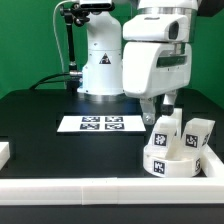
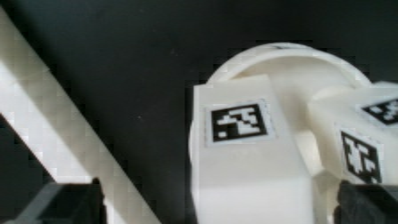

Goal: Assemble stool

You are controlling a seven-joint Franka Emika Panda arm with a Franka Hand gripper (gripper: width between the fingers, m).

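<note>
Here the hand (image 1: 166, 103) hangs wide open over the stool (image 1: 172, 160), 3 legs (image 1: 164, 131) upright, marker board (image 1: 100, 124) well apart.

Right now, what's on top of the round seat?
In the exterior view, three chunky white legs with marker tags stand on the round seat. The open gripper hangs above them. How their undersides meet the seat is hidden.
</note>
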